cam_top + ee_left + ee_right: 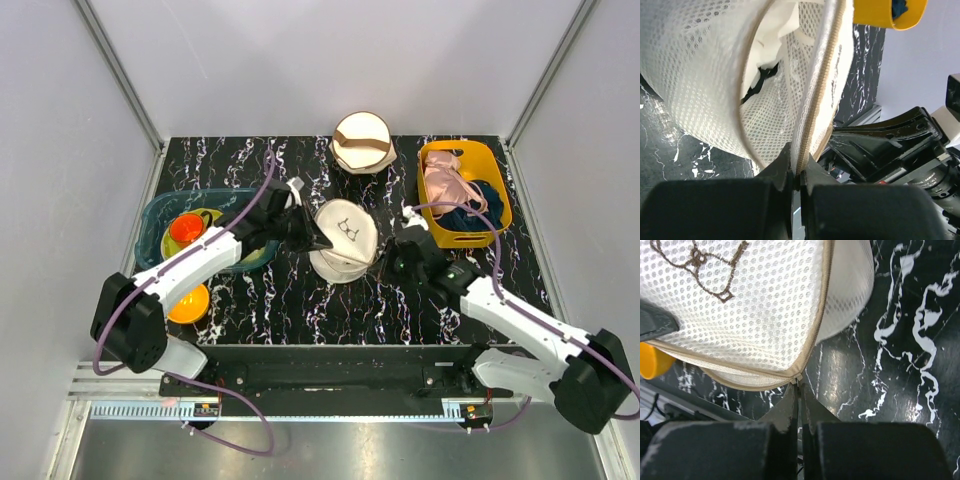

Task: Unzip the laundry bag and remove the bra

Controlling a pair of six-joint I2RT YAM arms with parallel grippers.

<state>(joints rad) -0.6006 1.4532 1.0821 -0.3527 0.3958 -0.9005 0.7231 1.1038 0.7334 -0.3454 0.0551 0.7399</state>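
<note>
Surroundings: we see a black table (300, 300) veined with white, with plain grey walls (60, 150) on three sides.
Laundry bag: the laundry bag (343, 240) lies near the middle of the table, between the two arms, with the face carrying the small bra drawing turned up.
Bag opening: in the left wrist view the two mesh halves stand apart and the zip tape runs up the edge of one half. In the right wrist view the seam near that claw is closed.
Bra: the bra (771, 47) is inside the bag. We see only a fold of smooth white cloth through the gap, with a dark strip below it.
Left gripper: the left gripper (797, 174) has its jaws pinched together on the bag's zip edge, at the bag's left side in the top view.
Right gripper: the right gripper (799, 391) has its jaws pressed together at the bag's beige seam, on a small tab there. It stands at the bag's lower right in the top view.
Far edge: a cream round bag (363, 142) with a brown band sits well apart from the laundry bag.
Right side: a yellow basket (495, 185) holds a pink garment (445, 185) and a navy garment (470, 215).
Left side: a teal bin (150, 225) holds an orange cup (185, 228), and an orange bowl (190, 303) sits nearer the arm bases.
</note>
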